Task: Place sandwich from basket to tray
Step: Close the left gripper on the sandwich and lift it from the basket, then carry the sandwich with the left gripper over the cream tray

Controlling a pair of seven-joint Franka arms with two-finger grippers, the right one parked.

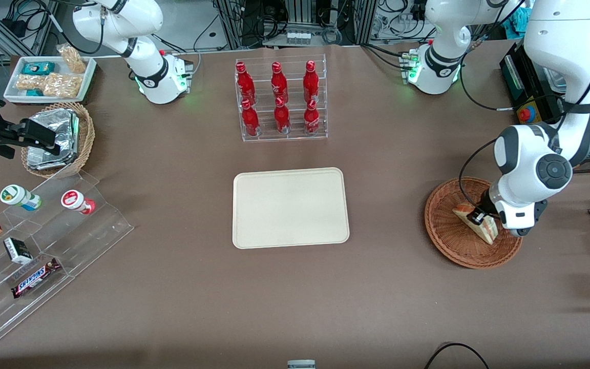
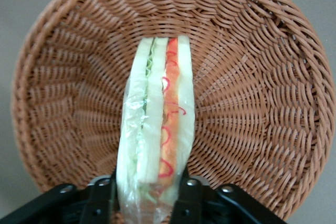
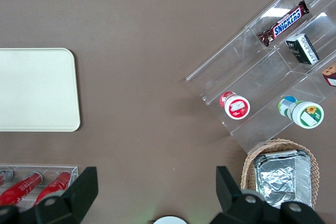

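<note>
The sandwich, a clear-wrapped bread wedge with red, orange and green layers, lies in the reddish-brown wicker basket toward the working arm's end of the table. My left gripper is down in the basket, its two black fingers on either side of the sandwich, closing on it. The basket's woven wall surrounds the wedge. The cream tray lies flat in the middle of the table with nothing on it.
A clear rack of red bottles stands farther from the front camera than the tray. Toward the parked arm's end are a tan basket with foil packs, a white snack tray and a stepped acrylic shelf with snacks.
</note>
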